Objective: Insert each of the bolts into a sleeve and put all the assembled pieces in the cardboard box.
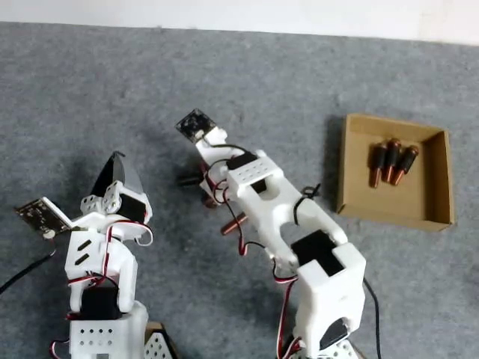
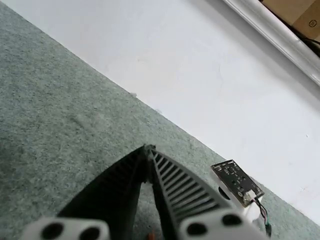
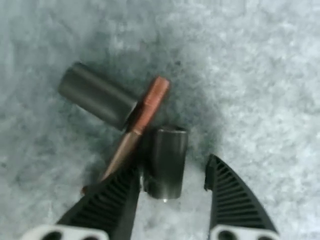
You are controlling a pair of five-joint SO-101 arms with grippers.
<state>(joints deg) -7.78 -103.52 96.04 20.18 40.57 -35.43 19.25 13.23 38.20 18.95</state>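
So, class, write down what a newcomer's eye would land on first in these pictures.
Three assembled pieces lie in the cardboard box at the high view's right. Near the middle, the right gripper stands open around a dark sleeve, a copper bolt close beside it.

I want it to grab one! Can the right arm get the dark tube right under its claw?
Probably yes: the right gripper is open on both sides of the dark tube, with nothing on top. A bolt lies close beside it.
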